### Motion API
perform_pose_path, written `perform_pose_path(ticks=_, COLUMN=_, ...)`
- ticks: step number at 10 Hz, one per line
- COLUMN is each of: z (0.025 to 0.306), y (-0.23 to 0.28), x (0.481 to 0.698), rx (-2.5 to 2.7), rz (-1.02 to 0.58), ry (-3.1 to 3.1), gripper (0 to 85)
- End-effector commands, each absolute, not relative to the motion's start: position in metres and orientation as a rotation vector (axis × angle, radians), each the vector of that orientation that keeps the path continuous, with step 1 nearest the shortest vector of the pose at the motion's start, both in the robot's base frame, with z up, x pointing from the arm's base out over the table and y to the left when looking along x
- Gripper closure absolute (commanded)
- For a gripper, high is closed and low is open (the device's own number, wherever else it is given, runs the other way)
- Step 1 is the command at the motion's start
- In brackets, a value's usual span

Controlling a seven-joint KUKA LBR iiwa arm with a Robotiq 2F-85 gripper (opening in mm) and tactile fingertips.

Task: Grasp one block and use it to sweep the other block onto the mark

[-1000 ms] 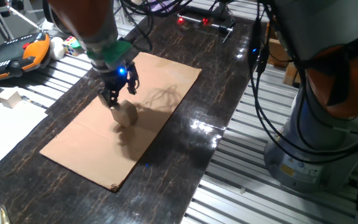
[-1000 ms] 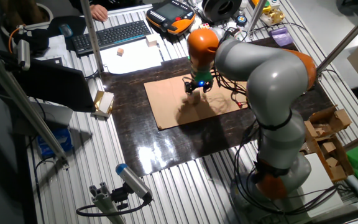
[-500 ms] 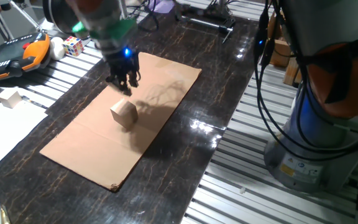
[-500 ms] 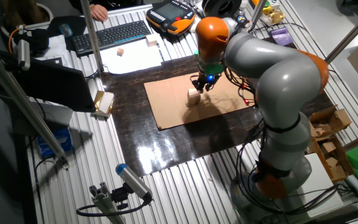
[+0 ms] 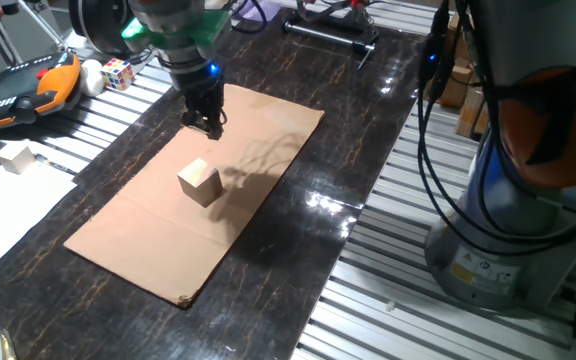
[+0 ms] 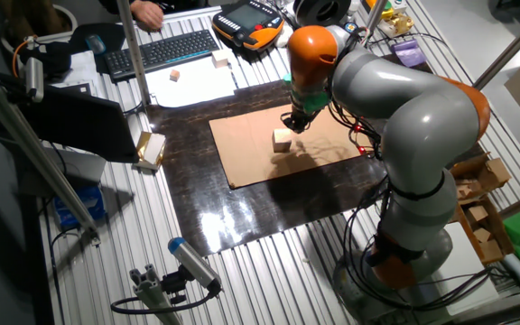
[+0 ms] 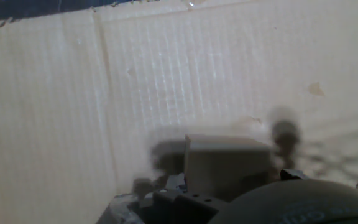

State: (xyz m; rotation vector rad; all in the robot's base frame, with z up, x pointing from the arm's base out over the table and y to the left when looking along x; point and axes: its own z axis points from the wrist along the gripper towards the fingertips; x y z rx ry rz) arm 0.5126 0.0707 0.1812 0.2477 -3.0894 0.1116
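The tan wooden cube [image 5: 199, 183] stands free on the brown cardboard sheet [image 5: 138, 240], near its middle; it also shows in the other fixed view [image 6: 282, 139] and, blurred, low in the hand view [image 7: 229, 165]. My gripper [image 5: 206, 122] hangs above the cardboard's far part, up and beyond the cube, not touching it; its fingers look slightly apart and hold nothing. It is also in the other fixed view [image 6: 294, 123]. A dark blurred spot [image 7: 284, 134] lies just right of the cube; I cannot tell whether it is the mark. No mark shows in the fixed views.
A Rubik's cube [image 5: 116, 72] and an orange hand-held controller [image 5: 28, 85] lie at the table's far left. A small pale block [image 5: 15, 157] sits on white paper. A keyboard [image 6: 165, 50] and a small box [image 6: 150, 149] lie off the cardboard. The robot's base [image 5: 508, 220] and cables stand at the right.
A second ago my gripper was down at the cube. It has let go, risen and moved back toward the cardboard's far end. The cube stays almost where it was.
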Motion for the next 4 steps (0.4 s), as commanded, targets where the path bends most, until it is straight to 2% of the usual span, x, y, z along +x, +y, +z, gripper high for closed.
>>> perform_pose_path(ticks=1, z=0.1808, y=0.0712, x=0.5127, rx=0.241, rz=0.105, ry=-3.089, gripper=84.3)
perform_pose_path(ticks=4, z=0.1785, y=0.073, x=0.5132, rx=0.217, rz=0.078, ry=-3.082, gripper=84.3)
